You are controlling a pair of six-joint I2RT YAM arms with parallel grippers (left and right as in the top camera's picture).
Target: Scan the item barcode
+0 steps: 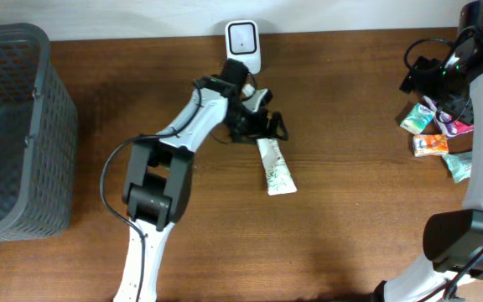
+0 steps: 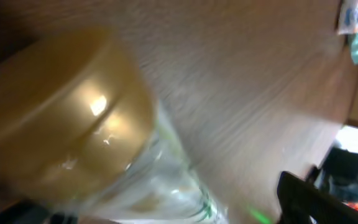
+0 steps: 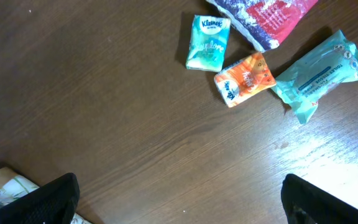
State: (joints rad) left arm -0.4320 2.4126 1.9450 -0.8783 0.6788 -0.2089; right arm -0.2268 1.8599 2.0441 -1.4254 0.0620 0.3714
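Observation:
The item is a white tube with a green leaf print [image 1: 277, 168] and a gold cap [image 2: 73, 124]. In the overhead view it lies on the wooden table, below the white barcode scanner [image 1: 244, 42] at the back edge. My left gripper [image 1: 265, 126] hovers over the tube's cap end. It looks open: in the blurred left wrist view one dark finger [image 2: 309, 199] stands well off the tube's body [image 2: 166, 186]. My right gripper [image 3: 185, 205] is open over bare wood at the far right, holding nothing.
A grey mesh basket [image 1: 15, 126] stands at the left edge. Below the right gripper lie a teal tissue pack [image 3: 208, 42], an orange tissue pack [image 3: 244, 79], a teal wipes pack [image 3: 319, 74] and a red-purple bag [image 3: 266, 15].

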